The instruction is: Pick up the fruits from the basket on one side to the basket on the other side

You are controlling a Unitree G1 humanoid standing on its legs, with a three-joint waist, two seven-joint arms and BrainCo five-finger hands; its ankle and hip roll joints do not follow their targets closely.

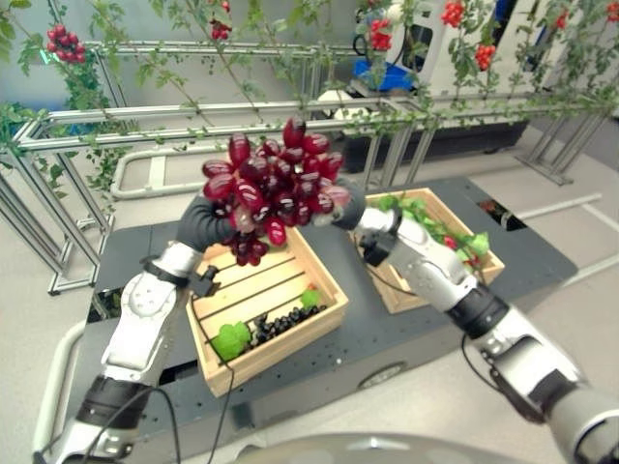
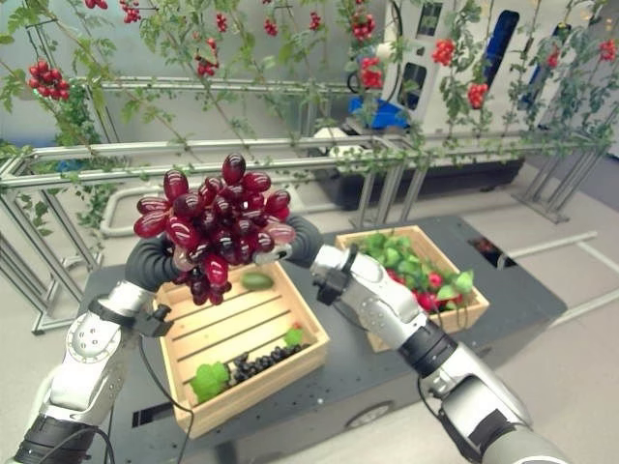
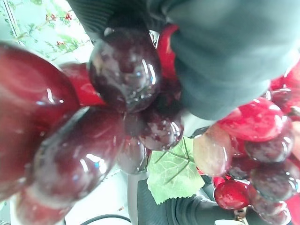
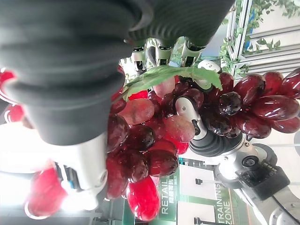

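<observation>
A big bunch of red grapes (image 1: 276,188) hangs in the air above the left wooden basket (image 2: 261,382). My left hand (image 1: 203,224) grips it from the left, and its thumb (image 4: 183,107) reaches in among the grapes. From the right, my right hand (image 1: 350,205) holds its spread fingers (image 4: 159,51) by the bunch's green leaf (image 4: 168,75). In the left basket lie dark small grapes (image 1: 280,324), a green leaf (image 1: 230,338) and a green oval fruit (image 2: 256,280). The right basket (image 2: 387,232) holds green leaves and red fruits (image 2: 430,280).
Both baskets stand on a dark low platform (image 1: 387,329). Behind them run silver metal rails (image 1: 145,126) hung with vines and clusters of red tomatoes (image 1: 64,43). Pale floor lies to the right of the platform.
</observation>
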